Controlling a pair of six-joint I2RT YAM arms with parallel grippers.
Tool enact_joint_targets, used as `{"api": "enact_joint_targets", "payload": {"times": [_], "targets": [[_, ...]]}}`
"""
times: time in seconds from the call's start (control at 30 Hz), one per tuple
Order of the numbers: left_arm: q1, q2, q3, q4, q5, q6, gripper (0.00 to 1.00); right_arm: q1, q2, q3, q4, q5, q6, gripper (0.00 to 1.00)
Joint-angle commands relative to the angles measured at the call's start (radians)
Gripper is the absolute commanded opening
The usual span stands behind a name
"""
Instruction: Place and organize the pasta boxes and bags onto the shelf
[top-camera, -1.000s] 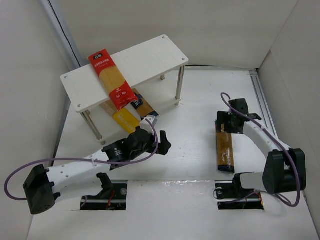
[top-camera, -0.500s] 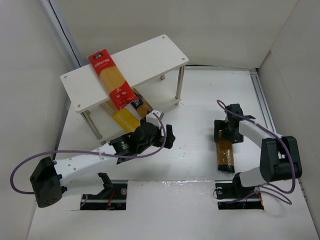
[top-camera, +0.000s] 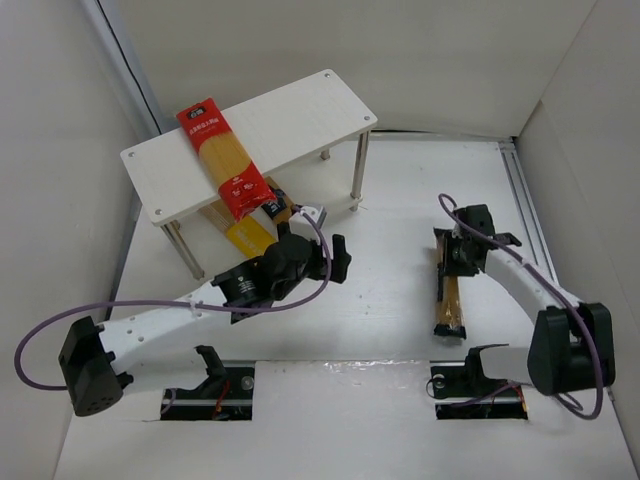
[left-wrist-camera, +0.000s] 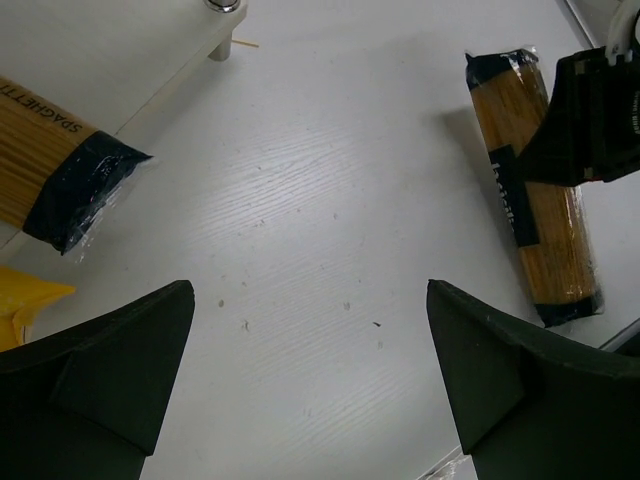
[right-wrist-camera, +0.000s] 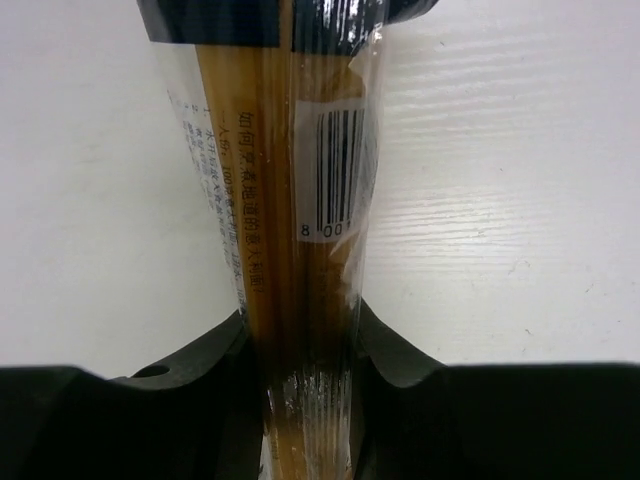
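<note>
Now pinches the orange-brown spaghetti pack (top-camera: 449, 300) in the right gripper (top-camera: 458, 255) near the worktop's right edge, newly tipped on edge and ready for lifting to the shelf (top-camera: 300, 110), left gripper (left-wrist-camera: 310, 370) spread empty

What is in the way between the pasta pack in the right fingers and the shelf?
Nothing on the table. The spaghetti pack has bare tabletop up to the shelf, whose right half is free. Only the left fingers hover near its front.
</note>
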Motion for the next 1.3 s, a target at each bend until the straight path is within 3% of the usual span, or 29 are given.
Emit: {"api": "enact_joint_targets", "payload": {"times": [0.0, 0.13, 0.23, 0.43, 0.6, 0.67, 0.83, 1.03, 1.27], "targets": [[-0.006, -0.069, -0.018, 0.000, -0.005, -0.010, 1.00, 0.038, -0.173, 0.079, 0.036, -0.086, -0.036, 0.00], [-0.006, -0.144, -0.102, 0.031, 0.077, -0.035, 1.00, 0.058, -0.334, 0.307, 0.111, -0.210, -0.059, 0.00], [-0.006, -0.202, -0.174, 0.040, 0.100, -0.064, 1.00, 0.067, -0.325, 0.464, 0.153, -0.313, -0.085, 0.00], [-0.006, -0.292, -0.250, 0.052, 0.159, -0.075, 1.00, 0.172, -0.077, 0.898, 0.211, -0.552, -0.105, 0.00], [-0.006, -0.304, -0.260, 0.055, 0.150, -0.075, 1.00, 0.327, 0.232, 1.355, 0.164, -0.571, -0.114, 0.00], [-0.006, -0.304, -0.260, 0.055, 0.150, -0.075, 1.00, 0.359, 0.311, 1.461, 0.151, -0.571, -0.114, 0.00], [-0.006, -0.295, -0.280, 0.078, 0.164, -0.056, 1.00, 0.423, 0.444, 1.522, 0.429, -0.558, 0.016, 0.00], [-0.006, -0.295, -0.300, 0.112, 0.189, -0.047, 1.00, 0.462, 0.659, 1.805, 0.449, -0.574, 0.062, 0.00], [-0.006, -0.313, -0.310, 0.103, 0.189, -0.047, 1.00, 0.471, 0.779, 1.779, 0.518, -0.525, 0.093, 0.00]]}}
